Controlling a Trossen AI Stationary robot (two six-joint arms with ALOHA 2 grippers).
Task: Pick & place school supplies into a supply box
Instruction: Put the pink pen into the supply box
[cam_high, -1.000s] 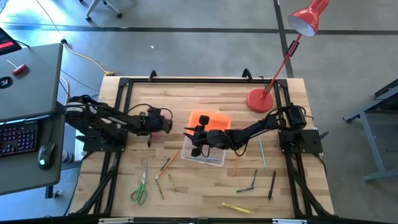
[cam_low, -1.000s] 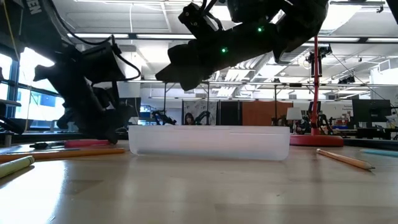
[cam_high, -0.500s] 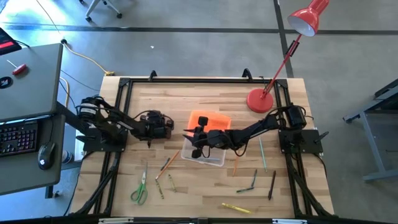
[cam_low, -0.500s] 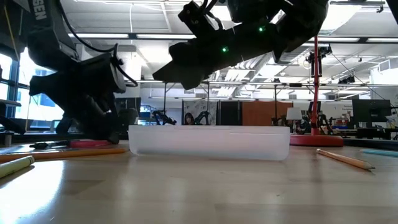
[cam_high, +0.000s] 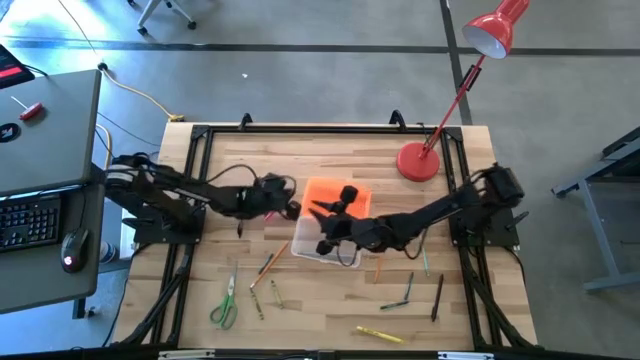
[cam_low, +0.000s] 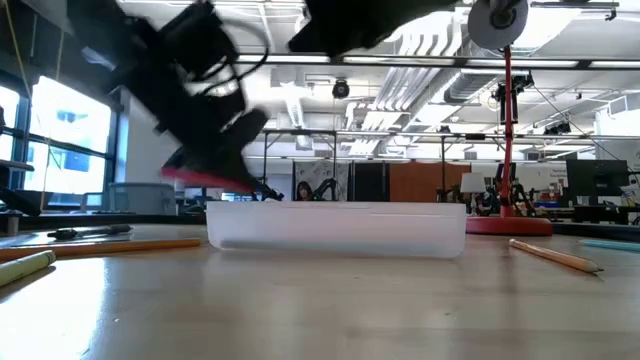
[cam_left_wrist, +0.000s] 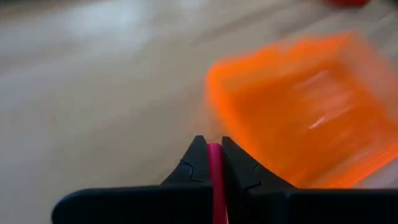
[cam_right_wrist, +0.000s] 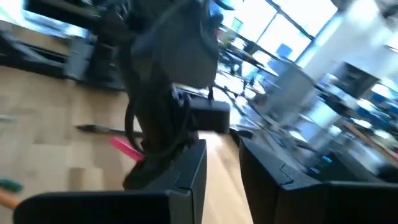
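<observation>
My left gripper (cam_high: 278, 196) (cam_low: 215, 150) hangs above the table just left of the supply box and is shut on a pink-red pen (cam_low: 200, 178) (cam_left_wrist: 214, 168). The supply box, a clear case (cam_high: 330, 250) (cam_low: 335, 228), rests on the table with its orange lid (cam_high: 335, 193) (cam_left_wrist: 298, 112) open on the far side. My right gripper (cam_high: 328, 226) (cam_right_wrist: 222, 168) is open above the case. Green-handled scissors (cam_high: 225, 300) and loose pencils (cam_high: 265, 268) (cam_high: 380, 333) (cam_high: 405, 290) lie flat on the wood. My left gripper pinches the pink-red pen (cam_left_wrist: 214, 163) between its two fingers (cam_left_wrist: 194, 163). The fingers come from above, slanting toward the table's right. The pen is lifted clear of the table and sits roughly level under the fingers (cam_low: 205, 178).
A red lamp stands on its round base (cam_high: 418, 162) at the far right of the table. A dark pen (cam_high: 240, 226) lies under my left arm. More pencils (cam_high: 437, 297) (cam_high: 422, 250) lie right of the case. In the low view, pencils (cam_low: 100, 245) (cam_low: 555, 255) flank the case.
My left gripper has taken the pink-red pen up off the table and carried it right, toward the supply box. My right gripper has risen above the case and turned, its arm swinging slightly toward the near edge. The case has stayed in place.
</observation>
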